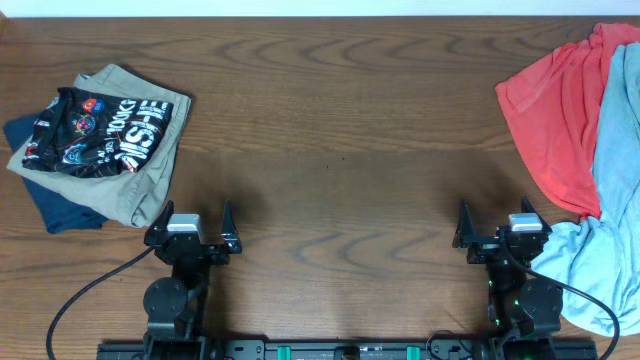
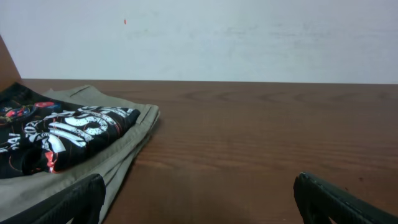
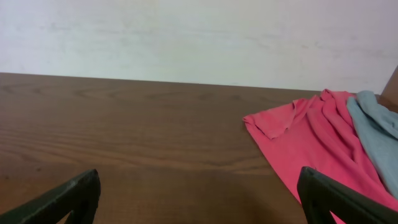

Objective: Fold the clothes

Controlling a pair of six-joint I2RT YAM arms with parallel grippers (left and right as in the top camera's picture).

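Jersey (image 1: pixel 95 130): folded atop khaki shorts (image 1: pixel 145 175), well left of and beyond my left gripper (image 1: pixel 196 216).
Grip: I see left gripper and right gripper (image 1: pixel 494 214) spread, empty.
Right side: red shirt (image 1: pixel 555 110), blue garment (image 1: pixel 612 190).

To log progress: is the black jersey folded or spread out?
Folded. The black jersey lies as a small compact bundle atop the khaki shorts.

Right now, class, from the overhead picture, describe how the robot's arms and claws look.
Both arms are black, with round joint housings and a pale grey block at each wrist. The left claw and right claw each have two black pointed fingers. A thin black cable trails from each.
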